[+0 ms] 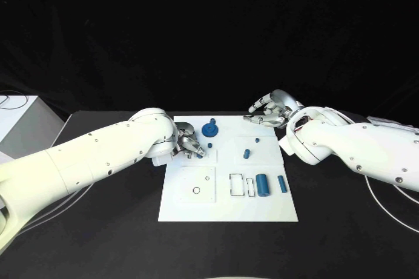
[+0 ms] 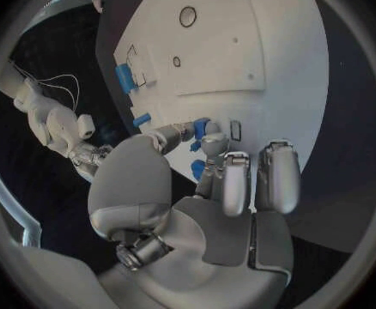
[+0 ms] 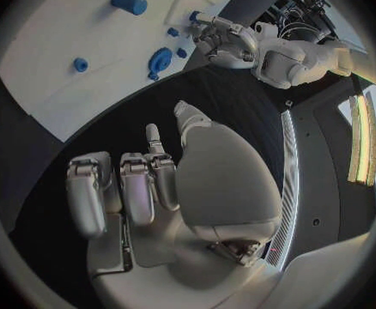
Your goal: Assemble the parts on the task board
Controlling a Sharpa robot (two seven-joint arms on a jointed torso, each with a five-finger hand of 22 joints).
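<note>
- Task board (image 1: 188, 206), white, sits mid-table; most blue parts look loose on it, so I'd call assembly early.
- Blue gear (image 1: 211, 130) is at the board's far edge, with a thin blue pin (image 1: 213, 120) just beyond it; can't tell if either is seated.
- Small blue peg (image 1: 247, 152) lies mid-board, another small blue piece (image 1: 258, 140) near it.
- Large blue cylinder (image 1: 262, 183) and slimmer blue rod (image 1: 282, 183) lie beside the outlined rectangular slots (image 1: 237, 184), not in them. Left to do.
- Round holes (image 1: 197, 190) on the board's near-left panel look unfilled.
- Left hand (image 1: 189, 143) is over the board's far-left part, fingers curled down; in the left wrist view the fingertips (image 2: 207, 144) close on a small blue part (image 2: 201, 128), with another blue bit just under the hand.
- My read: left hand is mid-placement or mid-pick of that part.
- Right hand (image 1: 270, 112) hovers off the board's far-right corner above the black table (image 1: 105, 242), clear of the parts; right wrist view shows its fingers (image 3: 141, 185) curled in side by side, holding nothing.
</note>
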